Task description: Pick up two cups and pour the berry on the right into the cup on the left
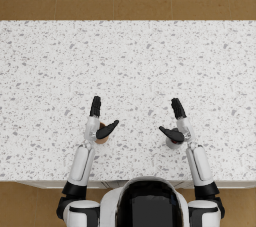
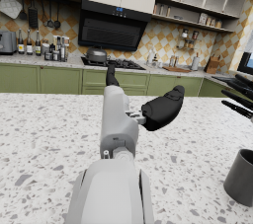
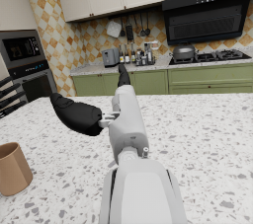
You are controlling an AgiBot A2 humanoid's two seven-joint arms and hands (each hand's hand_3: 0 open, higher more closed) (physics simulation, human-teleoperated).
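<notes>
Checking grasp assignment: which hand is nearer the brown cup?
Left. The left hand is right at the brown cup, thumb over it; the right hand is across the counter by the grey cup.

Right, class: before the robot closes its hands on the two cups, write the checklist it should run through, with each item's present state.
1. Left hand open, holding nothing: ok.
2. Right hand open, holding nothing: ok.
3. Brown cup upright on the counter, beside the left hand: ok.
4. Grey cup upright, beside the right hand: ok.
5. Berry inside the grey cup: cannot tell, the hand covers its mouth.
6. Either cup already lifted: no, both stand on the counter.
</notes>
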